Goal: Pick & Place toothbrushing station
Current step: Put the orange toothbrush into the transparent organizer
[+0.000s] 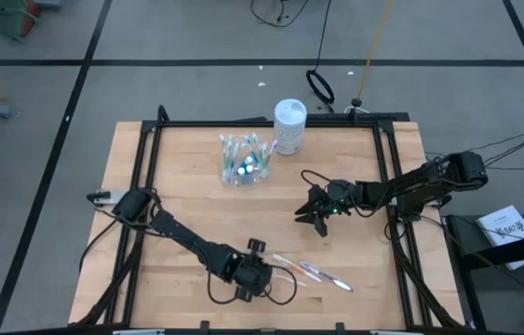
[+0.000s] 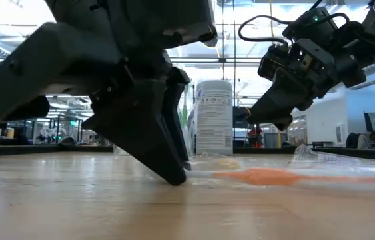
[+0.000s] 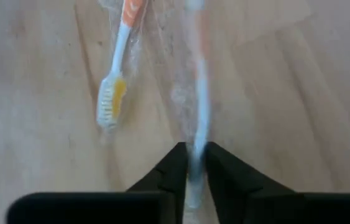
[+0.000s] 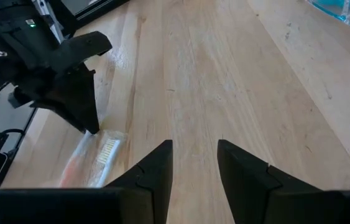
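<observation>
A clear plastic cup (image 1: 243, 160) holding several toothbrushes and teal tubes stands on the table's far middle. Three wrapped toothbrushes (image 1: 315, 273) lie on the table at the near middle. One has an orange handle and a white and yellow head (image 3: 111, 99). My left gripper (image 1: 260, 270) stands over their left ends, shut on another, with a white and orange handle. My right gripper (image 1: 315, 214) hovers open and empty above the table's middle right; it also shows in the low view (image 2: 277, 117). My left gripper pinches one end of this toothbrush (image 3: 196, 163) in its clear wrapper between its two fingertips. The fingers point down, slanting, and lie along the handle. In the low view the fingertips (image 2: 174, 175) reach the table, and the toothbrush lies flat on the wood.
A tall white canister (image 1: 289, 126) stands just right of the cup at the far edge. A black frame (image 1: 384, 167) runs around the wooden table top. Bare wood lies between the cup and the two loose toothbrushes.
</observation>
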You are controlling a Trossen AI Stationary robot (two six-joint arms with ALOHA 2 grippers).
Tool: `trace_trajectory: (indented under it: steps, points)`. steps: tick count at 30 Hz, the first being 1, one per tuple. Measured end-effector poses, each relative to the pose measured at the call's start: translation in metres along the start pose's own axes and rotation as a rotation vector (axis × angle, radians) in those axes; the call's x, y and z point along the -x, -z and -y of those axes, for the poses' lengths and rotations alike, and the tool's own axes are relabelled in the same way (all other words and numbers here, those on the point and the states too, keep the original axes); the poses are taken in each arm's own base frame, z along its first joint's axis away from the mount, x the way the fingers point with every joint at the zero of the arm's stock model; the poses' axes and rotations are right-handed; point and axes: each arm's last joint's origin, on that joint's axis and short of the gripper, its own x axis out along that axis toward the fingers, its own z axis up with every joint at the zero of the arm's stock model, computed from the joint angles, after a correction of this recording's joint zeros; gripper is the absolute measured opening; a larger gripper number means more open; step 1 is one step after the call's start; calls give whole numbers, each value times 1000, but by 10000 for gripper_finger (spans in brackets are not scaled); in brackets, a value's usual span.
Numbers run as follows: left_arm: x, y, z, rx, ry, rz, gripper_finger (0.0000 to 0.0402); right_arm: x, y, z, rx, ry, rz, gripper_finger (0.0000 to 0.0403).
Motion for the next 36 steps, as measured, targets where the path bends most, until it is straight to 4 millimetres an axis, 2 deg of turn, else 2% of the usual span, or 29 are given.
trace_trajectory:
  steps: [3, 6, 12, 16, 19, 23, 26, 29, 36]
  points:
    - [4, 0, -3, -77, -26, -7, 30, 0, 0, 0, 1, -1, 3, 121]
    - [18, -1, -7, -176, -32, -27, 8, 0, 0, 0, 2, -3, 6, 121]
    - [78, 3, -35, -349, -194, -165, 29, 0, -1, 0, 10, -3, 14, 121]
    - [124, 14, -63, -532, -415, -324, 15, 0, -1, 0, 33, -3, 15, 121]
    - [154, 25, -85, -720, -564, -478, 5, 0, -2, 0, 80, -2, 18, 121]
    - [181, 41, -115, -965, -624, -727, 22, 0, -2, 0, 134, -2, 22, 121]
    - [191, 51, -135, -1060, -616, -877, 30, 0, -2, 0, 143, -2, 22, 121]
    - [194, 61, -150, -1173, -514, -1029, 25, 0, -2, 0, 143, -2, 19, 121]
    - [192, 67, -170, -1305, -381, -1152, 3, 0, -1, 0, 123, -3, 11, 121]
